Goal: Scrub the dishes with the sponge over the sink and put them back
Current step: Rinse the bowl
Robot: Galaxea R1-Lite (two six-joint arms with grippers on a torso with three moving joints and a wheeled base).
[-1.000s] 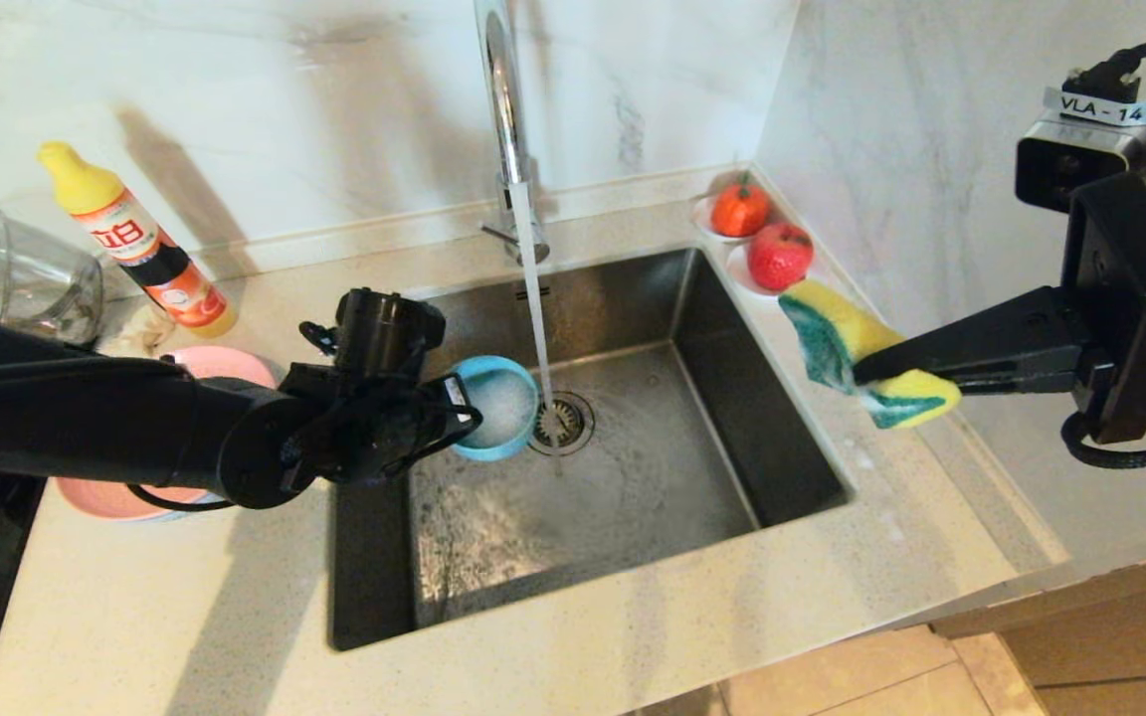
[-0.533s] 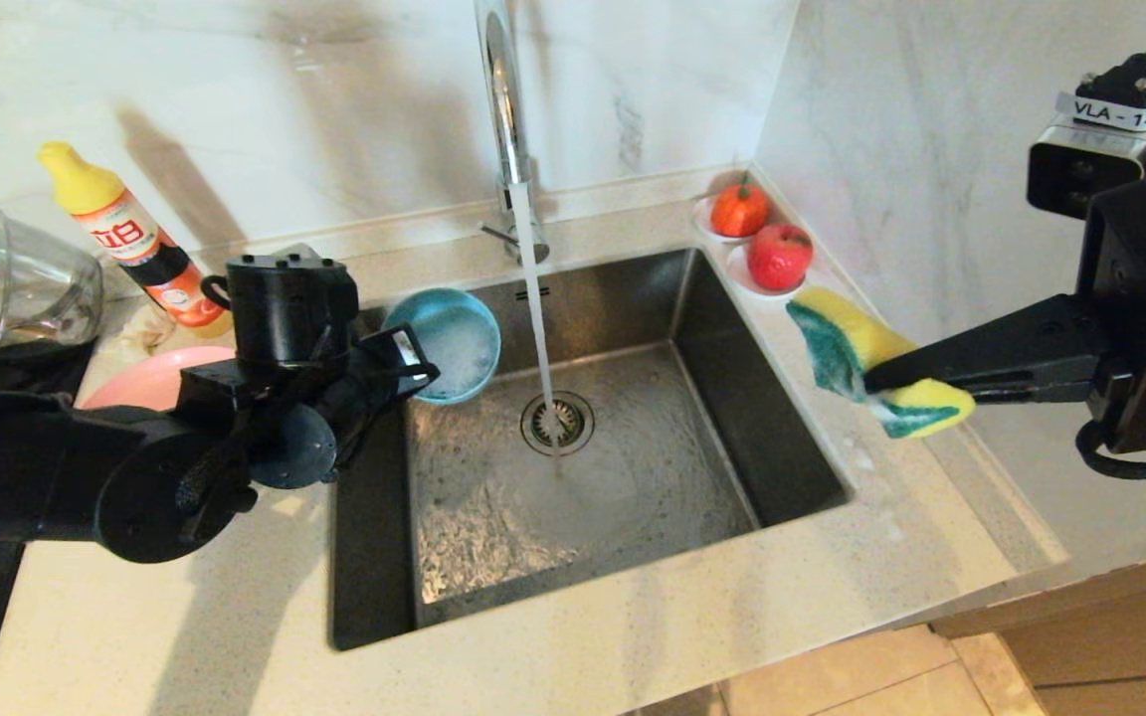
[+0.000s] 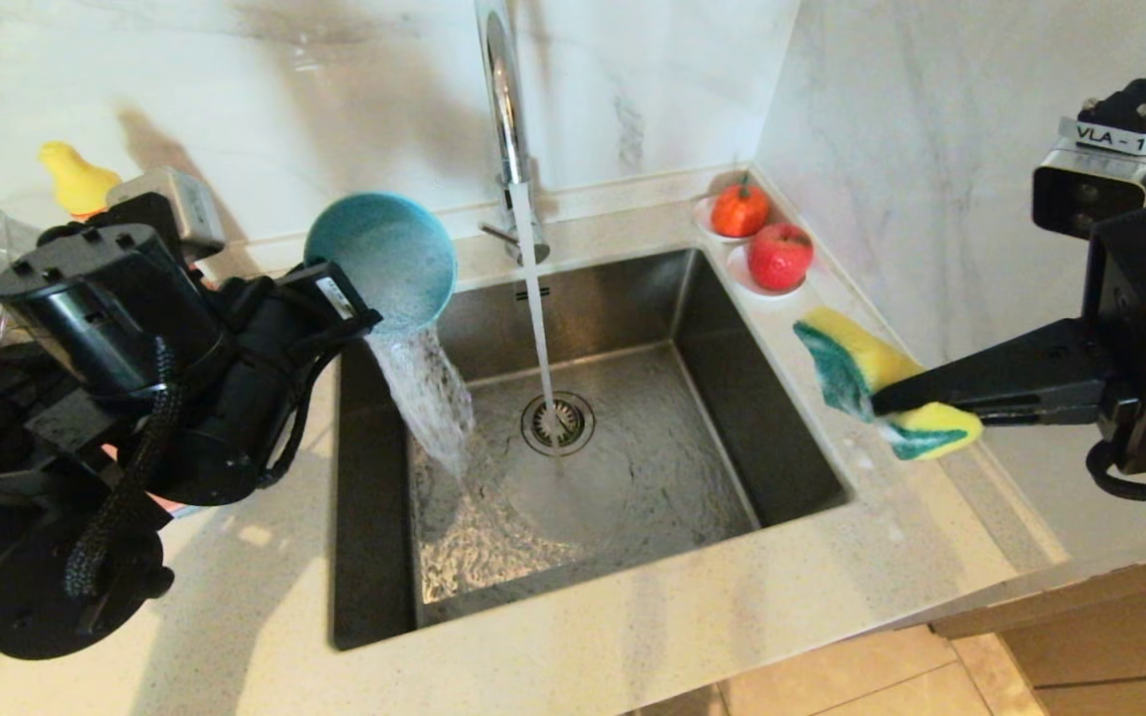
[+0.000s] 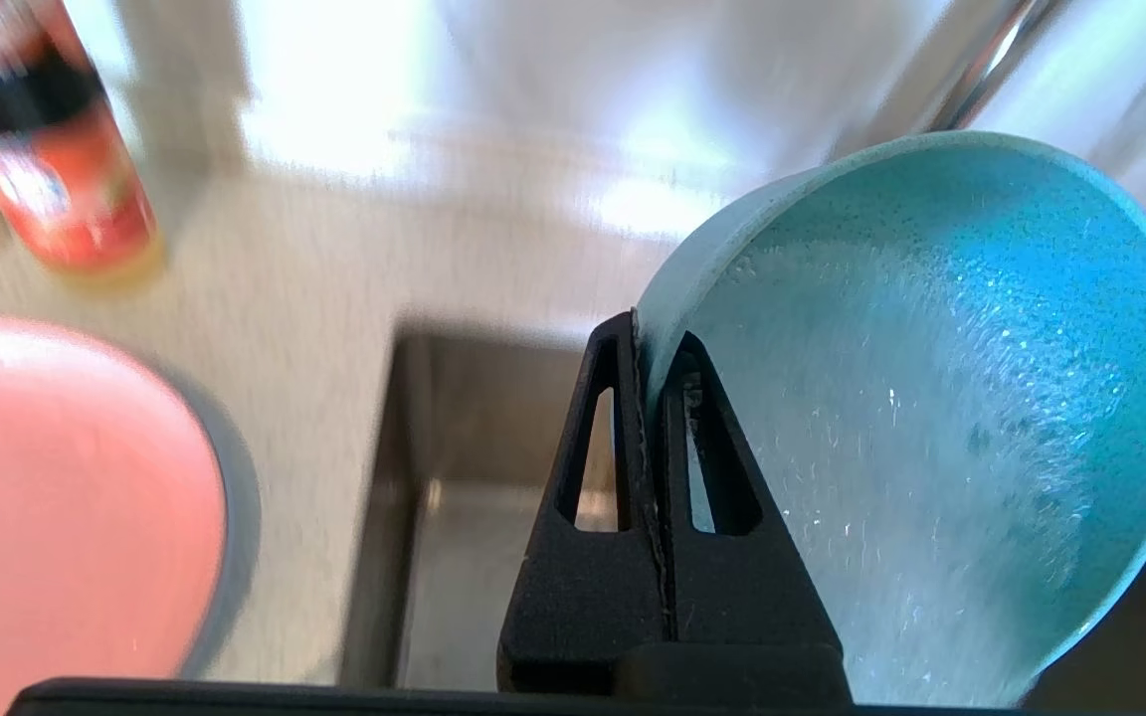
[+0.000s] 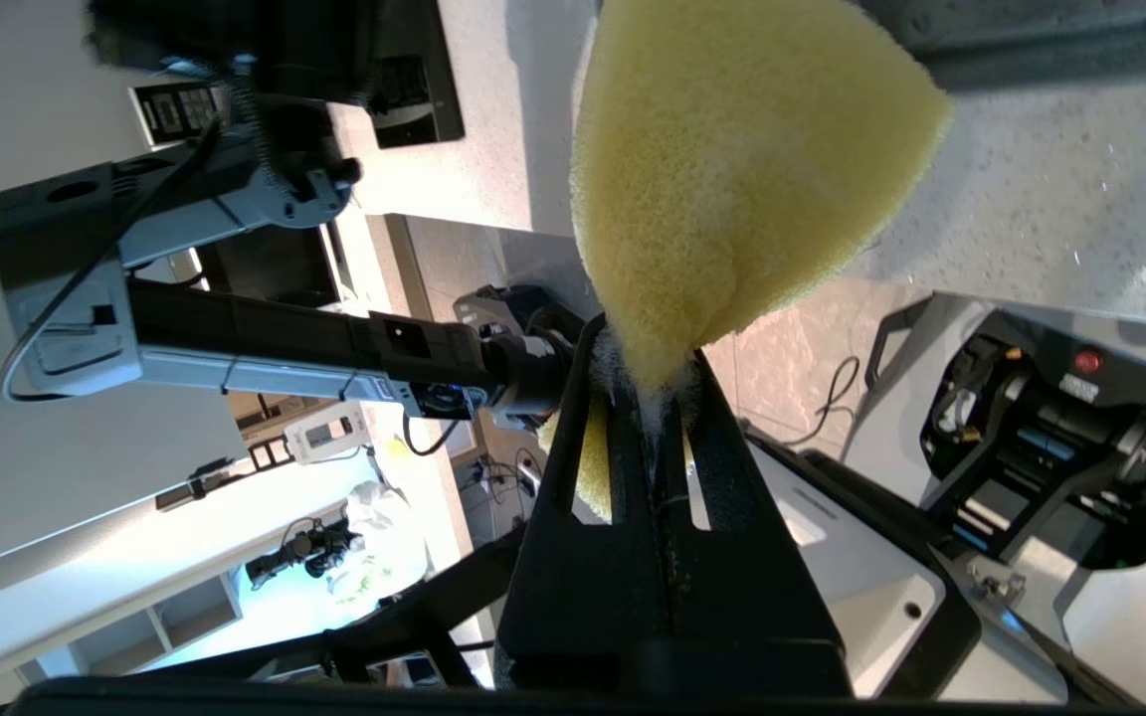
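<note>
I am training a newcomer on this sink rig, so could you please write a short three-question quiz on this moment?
1. True or false: the left gripper is shut on the rim of the teal bowl.
2. What does the right gripper hold? A) pink plate B) sponge C) jug
3. Fill in: water pours from the tilted bowl into the ____.

Key: 1 true; 2 B; 3 sink.

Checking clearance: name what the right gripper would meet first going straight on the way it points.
Probably nothing close: the right gripper, shut on the sponge, points down and left toward the counter strip at the sink's front edge; depth is unclear.
</note>
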